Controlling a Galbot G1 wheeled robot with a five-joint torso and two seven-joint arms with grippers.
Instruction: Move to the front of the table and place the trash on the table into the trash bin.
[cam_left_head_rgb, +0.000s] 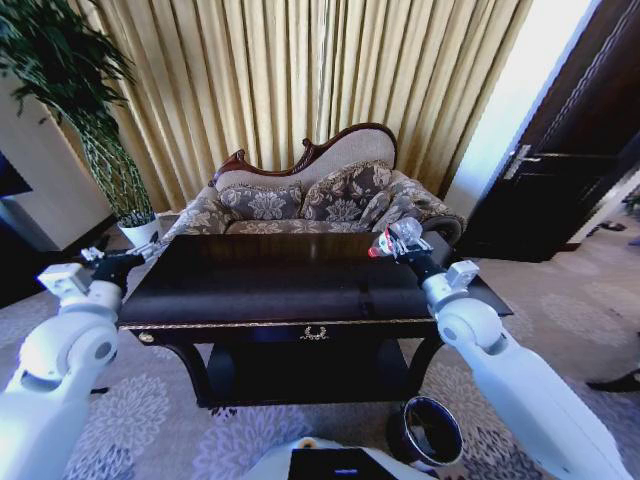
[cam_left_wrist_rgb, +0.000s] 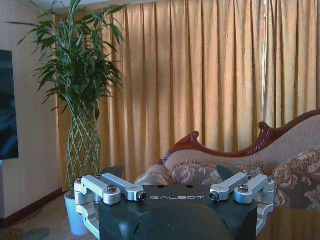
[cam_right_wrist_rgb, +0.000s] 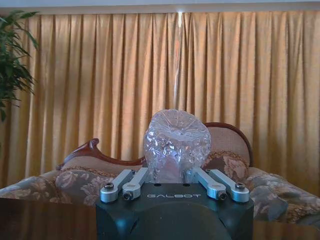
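Trash bin (cam_left_head_rgb: 425, 430), a small round dark bucket with a pale rim, stands on the patterned carpet nearest the robot, just in front of the table's right front leg. Its inside looks dark, and whether anything lies in it cannot be told.

Above and beyond it, the right arm reaches forward over the right part of the table (cam_left_head_rgb: 300, 290), a long, low, glossy dark table with a gold trim line and a gold emblem on its front edge. The right gripper (cam_left_head_rgb: 395, 243) hangs above the tabletop with its fingers closed on a clear plastic bottle (cam_right_wrist_rgb: 176, 145) with a red label. In the right wrist view the crumpled bottle stands up between the fingers, its base up and its red cap down.

The key relation: the bin lies below and nearer to the robot than the held bottle, on the same right side, so the right arm is much the closer one. As a judgement, the bottle must travel back toward the robot and down past the table's front edge.

The left gripper (cam_left_head_rgb: 112, 262) hovers by the table's left end, fingers spread apart and holding nothing.

A patterned sofa (cam_left_head_rgb: 310, 195), a potted plant (cam_left_wrist_rgb: 80, 100) and gold curtains (cam_right_wrist_rgb: 150, 75) stand beyond the table.
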